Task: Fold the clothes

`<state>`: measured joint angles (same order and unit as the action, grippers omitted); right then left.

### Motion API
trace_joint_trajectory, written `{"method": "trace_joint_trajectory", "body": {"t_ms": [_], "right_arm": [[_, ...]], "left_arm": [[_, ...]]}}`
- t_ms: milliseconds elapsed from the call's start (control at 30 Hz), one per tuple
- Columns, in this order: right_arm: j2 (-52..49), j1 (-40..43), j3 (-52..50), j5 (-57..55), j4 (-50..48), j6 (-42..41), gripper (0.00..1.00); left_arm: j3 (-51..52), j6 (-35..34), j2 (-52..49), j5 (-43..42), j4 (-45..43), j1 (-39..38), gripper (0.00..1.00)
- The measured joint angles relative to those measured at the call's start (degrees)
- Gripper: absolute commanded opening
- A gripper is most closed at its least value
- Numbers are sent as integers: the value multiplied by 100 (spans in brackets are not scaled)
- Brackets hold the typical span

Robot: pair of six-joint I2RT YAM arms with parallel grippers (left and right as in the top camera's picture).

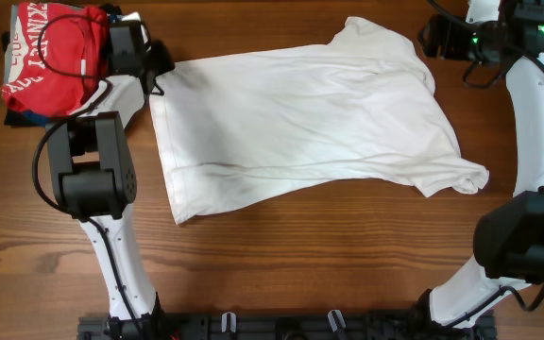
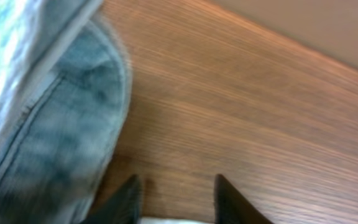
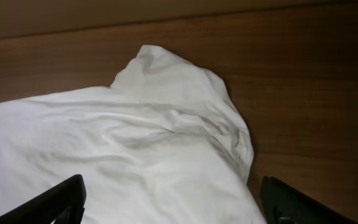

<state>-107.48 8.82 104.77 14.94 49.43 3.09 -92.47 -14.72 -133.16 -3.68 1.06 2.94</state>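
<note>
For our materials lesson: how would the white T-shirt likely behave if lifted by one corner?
Probably floppy: the white T-shirt lies in soft wrinkles, so it would likely sag. It looks thin, so probably light. Pushed on the wooden table, it may bunch rather than slide.

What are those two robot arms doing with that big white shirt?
They are meant to fold it. The white shirt lies spread out on the table, not folded yet. The left gripper sits at one corner and the right gripper at the far end, both open. A red shirt is piled at the side.
</note>
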Motion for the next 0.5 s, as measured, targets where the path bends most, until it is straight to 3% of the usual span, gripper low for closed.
{"method": "trace_joint_trajectory", "body": {"t_ms": [133, 500], "right_arm": [[0, 0, 0, 31, -87, 0, 98], [11, 0, 0, 302, 155, -90, 100]], "left_arm": [[-251, 136, 175, -9, 616, -205, 99], [-315, 162, 2004, -13, 3189, -610, 100]]}}
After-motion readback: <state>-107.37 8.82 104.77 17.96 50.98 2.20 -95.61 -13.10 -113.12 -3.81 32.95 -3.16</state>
